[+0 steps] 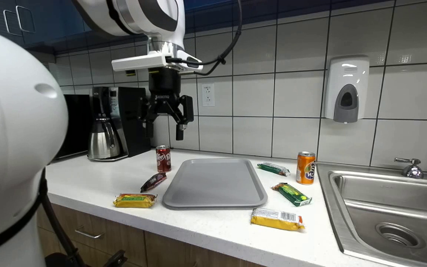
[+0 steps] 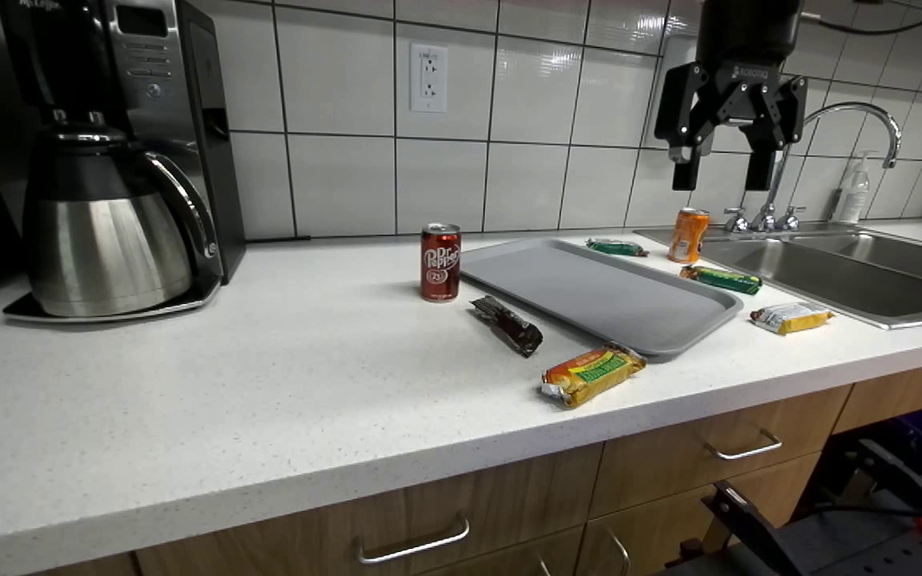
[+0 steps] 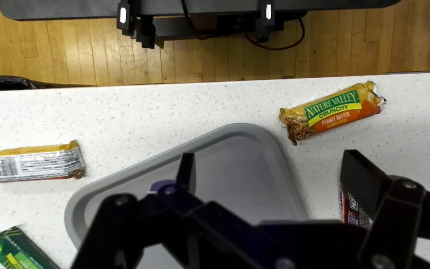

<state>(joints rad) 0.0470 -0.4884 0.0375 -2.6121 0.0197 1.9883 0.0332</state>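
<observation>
Only the wrist view shows the wooden floor [image 3: 342, 45] beyond the front edge of the bench [image 2: 269, 360], and there one reads best the label of the yellow bar [image 3: 330, 112]: Nature Valley, peanut butter. Both exterior views show the red can [image 2: 439, 262] and the orange can [image 1: 305, 167], which stand upright outside the wrist view. The high curved tap [image 2: 849, 106] and the pump bottle [image 2: 855, 192] appear only in an exterior view.

The bench is white with small speckles. Pale tiles [image 2: 349, 184] rise behind its back edge, and wooden drawers [image 2: 525, 496] are under its front edge.

The grey tray [image 1: 215, 181] lies flat between these two edges, and its whole smooth bottom is in sight. On the side of the coffee maker [image 2: 205, 160], the yellow bar is close to the front edge, with the dark bar [image 2: 507, 324] farther back. On the side of the sink [image 1: 336, 207] lie two green bars [image 1: 292, 194] and a second yellow bar [image 1: 277, 219], nearest to the front edge. What the steel carafe [image 2: 109, 256] contains, I cannot tell.

The fingers [image 1: 179, 132] hang above the bench, spread wide apart, and hold nothing. In the wrist view they cover parts of the tray and the dark bar.
</observation>
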